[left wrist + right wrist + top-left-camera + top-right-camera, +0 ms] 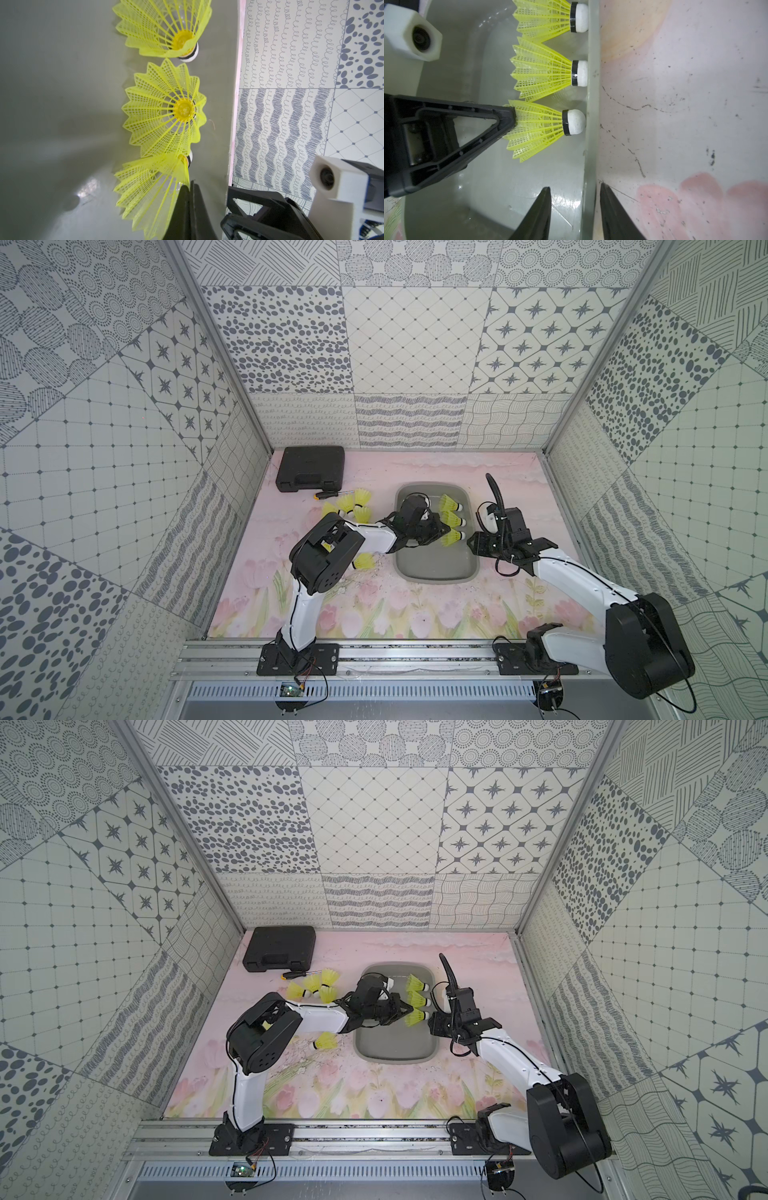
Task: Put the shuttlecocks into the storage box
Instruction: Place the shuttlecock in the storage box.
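Note:
The grey storage box [432, 576] [395, 1057] lies in the middle of the table. Three yellow-green shuttlecocks lie in a row along its right wall, cork tips against it [452, 504] [544, 72]. My left gripper [446, 531] [191, 185] reaches into the box and is shut on the skirt rim of the nearest shuttlecock [451, 539] [145, 193] [542, 128]. My right gripper [471, 545] [575, 189] is open astride the box's right wall [591, 145], one finger inside and one outside. Several more shuttlecocks [353, 506] lie left of the box, and one [365, 562] lies by my left arm.
A black hard case [311, 468] stands at the back left, with an orange-and-black screwdriver [328, 494] lying in front of it. Patterned walls close in the table on three sides. My left forearm crosses the box's left rim.

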